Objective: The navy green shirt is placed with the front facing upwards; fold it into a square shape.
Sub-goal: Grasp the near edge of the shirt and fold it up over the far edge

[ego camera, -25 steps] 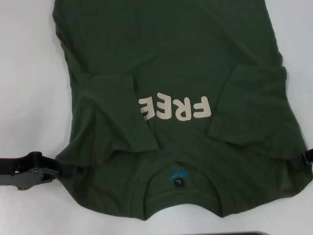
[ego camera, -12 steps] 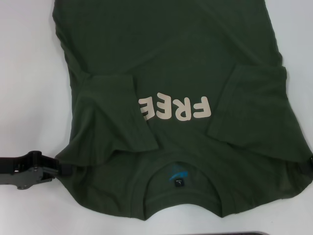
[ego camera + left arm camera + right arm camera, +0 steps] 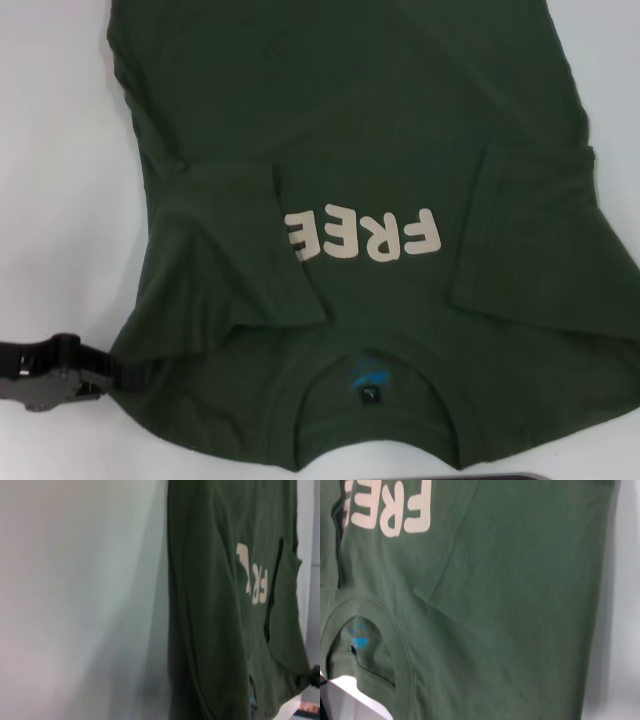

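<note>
The navy green shirt (image 3: 380,150) looks soft and floppy (sleeves folded in). Your left gripper (image 3: 112,372), lower left, pinches the shoulder edge; grab both shoulders.

Plain white tabletop (image 3: 60,150), seemingly evenly lit

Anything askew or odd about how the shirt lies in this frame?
Nothing damaged. The navy green shirt lies front up, both sleeves folded inward, the left one covering the edge of the lettering. The left gripper is at its left shoulder corner.
</note>
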